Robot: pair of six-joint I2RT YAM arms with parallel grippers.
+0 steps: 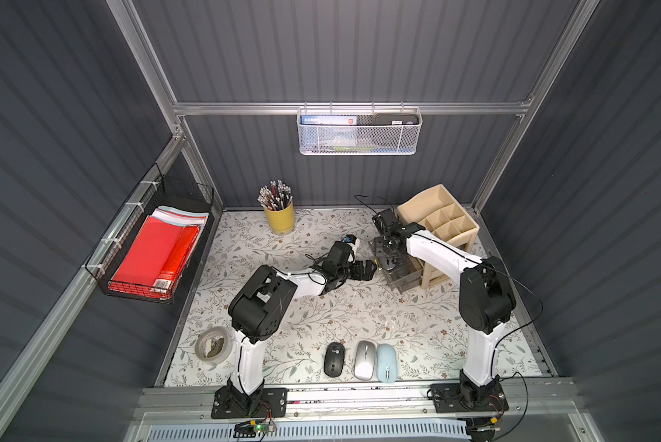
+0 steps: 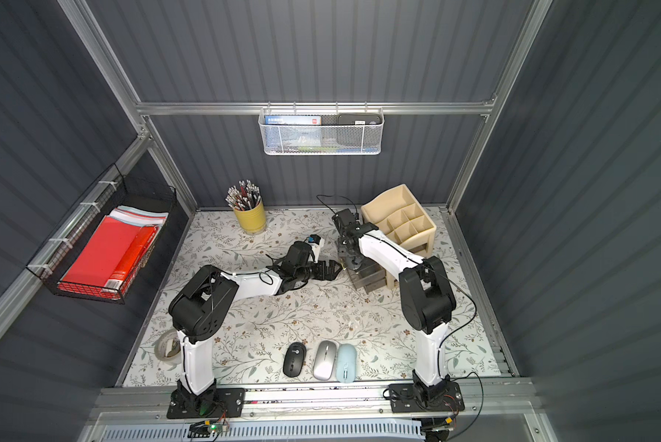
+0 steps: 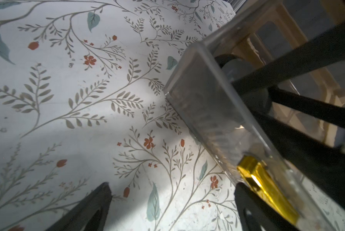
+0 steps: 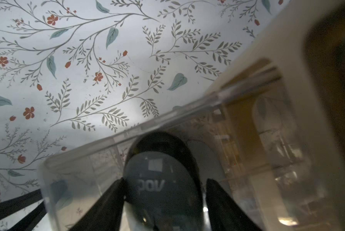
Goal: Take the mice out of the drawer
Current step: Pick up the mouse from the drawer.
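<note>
Low in the right wrist view, a grey mouse point(image 4: 159, 160) lies in the clear drawer point(image 4: 115, 138) with the right gripper point(image 4: 164, 184) astride it: jaws part open, one on each flank, and I cannot tell if the pads bite. At the drawer front, near the gold handle point(image 3: 263, 184), the left gripper point(image 3: 171, 186) gapes fully wide, gripping nothing. At lower centre of both top views sit the black mouse point(image 1: 334, 359), silver mouse point(image 1: 365, 359) and blue mouse point(image 1: 386, 362). Risks, as I judge: the rounded shell could squirt from a shallow pinch, or a finger could snag the wall and drag the unheld drawer out
</note>
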